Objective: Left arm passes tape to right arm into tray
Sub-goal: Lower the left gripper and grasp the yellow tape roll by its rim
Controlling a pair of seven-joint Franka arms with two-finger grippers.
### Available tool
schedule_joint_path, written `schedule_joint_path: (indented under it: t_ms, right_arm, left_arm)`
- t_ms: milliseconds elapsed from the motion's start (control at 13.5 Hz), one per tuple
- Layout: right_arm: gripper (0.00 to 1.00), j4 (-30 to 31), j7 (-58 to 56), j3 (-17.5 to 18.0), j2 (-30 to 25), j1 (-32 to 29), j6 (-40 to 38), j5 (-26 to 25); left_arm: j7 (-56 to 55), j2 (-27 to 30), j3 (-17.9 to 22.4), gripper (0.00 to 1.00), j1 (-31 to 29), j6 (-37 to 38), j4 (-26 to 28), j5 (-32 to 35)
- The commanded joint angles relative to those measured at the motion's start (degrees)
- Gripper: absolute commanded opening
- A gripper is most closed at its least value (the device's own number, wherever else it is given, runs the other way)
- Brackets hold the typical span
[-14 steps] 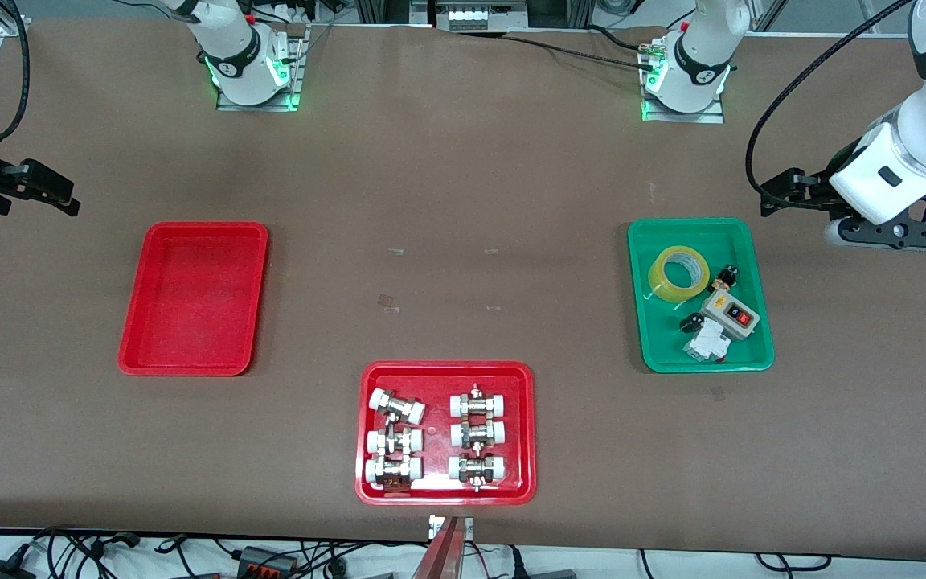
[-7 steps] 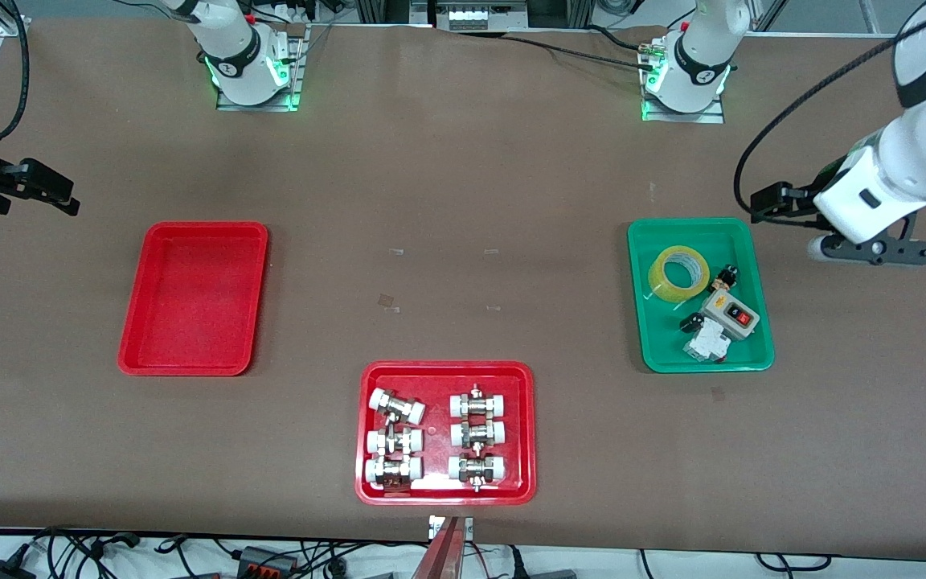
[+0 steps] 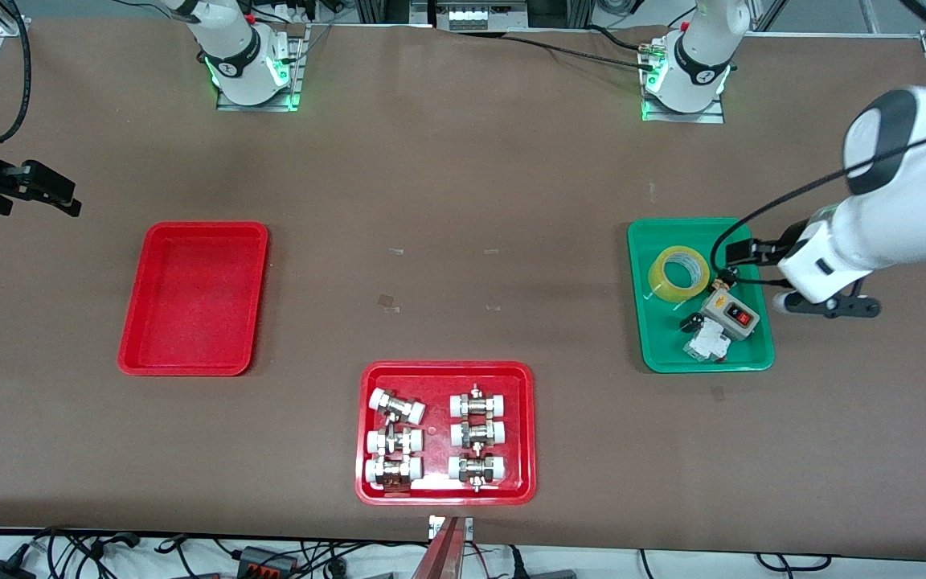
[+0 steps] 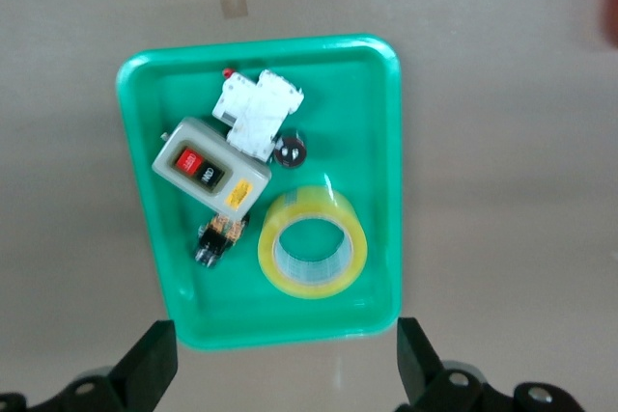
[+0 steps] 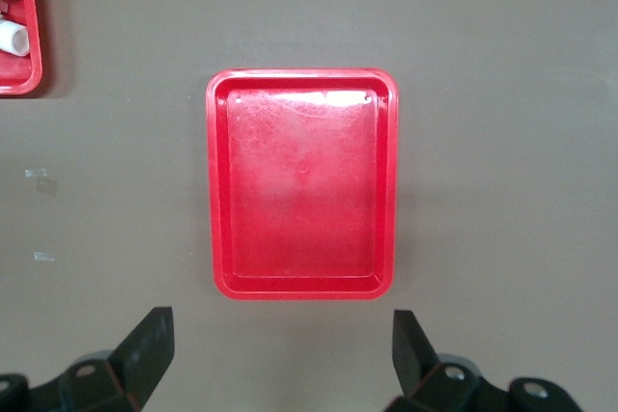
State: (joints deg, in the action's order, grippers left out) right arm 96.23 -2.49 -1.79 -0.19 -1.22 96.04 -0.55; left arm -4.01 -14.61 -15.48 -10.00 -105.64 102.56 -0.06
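Note:
The yellow tape (image 3: 678, 273) lies flat in the green tray (image 3: 648, 233), in the part farther from the front camera. My left gripper (image 3: 829, 305) is up in the air at the green tray's edge toward the left arm's end. The left wrist view shows it open (image 4: 285, 373) and empty, with the tape (image 4: 312, 243) below. My right gripper (image 3: 37, 189) waits in the air at the right arm's end of the table, open (image 5: 280, 364) and empty. The empty red tray (image 3: 190, 229) lies near it and shows in the right wrist view (image 5: 301, 76).
The green tray also holds a grey switch box (image 3: 730, 314), a white breaker (image 3: 708, 344) and small dark parts. A second red tray (image 3: 447, 367) with white-capped metal fittings sits near the table's front edge, midway between the other trays.
The left arm has swung in from the table's end toward the green tray, and its gripper now hangs by that tray. The right arm has not moved.

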Motion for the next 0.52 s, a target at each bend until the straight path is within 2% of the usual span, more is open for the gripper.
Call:
schedule_joint_path:
  t_ms: [0, 296, 444]
  right_arm:
    - [1.0, -0.34, -0.77, -0.15, 0.1, 0.08, -0.59, 0.73]
    - [1.0, -0.26, -0.77, -0.15, 0.45, -0.01, -0.24, 0.73]
    - [1.0, -0.26, -0.77, -0.15, 0.45, -0.01, -0.24, 0.81]
  left_arm:
    - [0.06, 3.35, -0.25, 1.0, -0.63, -9.99, 13.07, -0.11]
    - [0.06, 3.36, -0.25, 1.0, -3.17, -22.91, 25.21, -0.11]
    - [-0.03, 1.61, -0.25, 1.0, -3.97, -27.32, 27.78, -0.2]
